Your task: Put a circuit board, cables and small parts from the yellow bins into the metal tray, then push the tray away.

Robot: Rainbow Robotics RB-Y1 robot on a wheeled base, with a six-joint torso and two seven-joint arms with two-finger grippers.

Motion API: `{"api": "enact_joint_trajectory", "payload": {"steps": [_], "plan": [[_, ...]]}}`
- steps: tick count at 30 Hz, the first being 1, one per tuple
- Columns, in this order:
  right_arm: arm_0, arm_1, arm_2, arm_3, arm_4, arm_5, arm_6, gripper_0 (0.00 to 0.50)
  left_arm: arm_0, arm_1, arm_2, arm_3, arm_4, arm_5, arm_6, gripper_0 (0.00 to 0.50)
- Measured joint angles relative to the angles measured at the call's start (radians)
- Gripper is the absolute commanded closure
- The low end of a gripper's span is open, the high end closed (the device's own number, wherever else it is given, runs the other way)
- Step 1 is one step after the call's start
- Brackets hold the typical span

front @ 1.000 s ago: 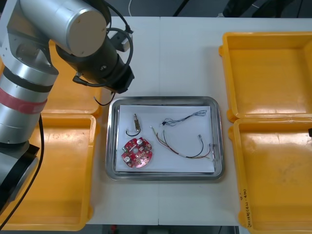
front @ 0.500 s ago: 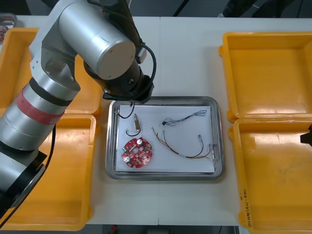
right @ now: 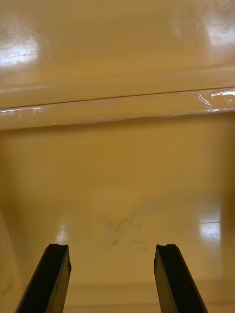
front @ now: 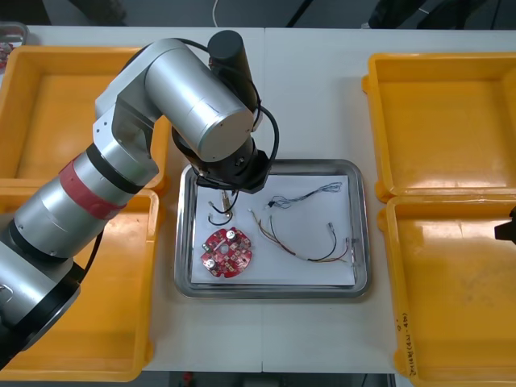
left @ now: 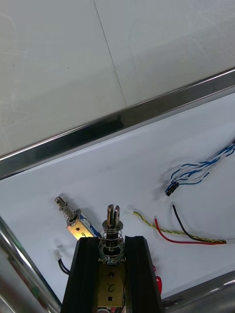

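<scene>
Four yellow bins (front: 439, 105), two flanking each side of the metal tray (front: 274, 164) on the light counter (front: 314, 89).

Tray contents (all on its white lining):
- One round red circuit board (front: 226, 253), near-left part of the tray.
- One twisted blue and white cable (front: 306, 194), far-right part.
- One red and yellow cable (front: 310, 255), near-right part, with a black cable (left: 182, 228) alongside.
- One small metal part (left: 73, 221), lying close to the tray's left rim.

Left end effector (left: 111, 243): above the tray's far-left corner. Its fingers pinch a second small metal part (left: 112, 227), a brass piece with a spring that stands up between them.

Right end effector (right: 111, 249): well to the right of the tray, over a bin floor. Its fingers are spread with nothing between them.
</scene>
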Motion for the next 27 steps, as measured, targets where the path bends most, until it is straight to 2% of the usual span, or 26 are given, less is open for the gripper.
{"api": "enact_joint_trajectory", "payload": {"steps": [12,17,27], "plan": [[0.0,-0.075,0.0,0.0,-0.089,0.0,-0.004,0.0,0.0,-0.002,-0.081,0.097,-0.003,-0.112,0.001,0.499],[0.0,-0.113,0.0,0.0,-0.157,0.0,-0.1,0.0,0.0,-0.002,-0.1,0.112,-0.011,-0.148,0.002,0.499],[0.0,-0.162,0.0,0.0,-0.165,0.0,-0.12,0.0,0.0,-0.002,-0.111,0.112,-0.019,-0.154,0.002,0.498]]}}
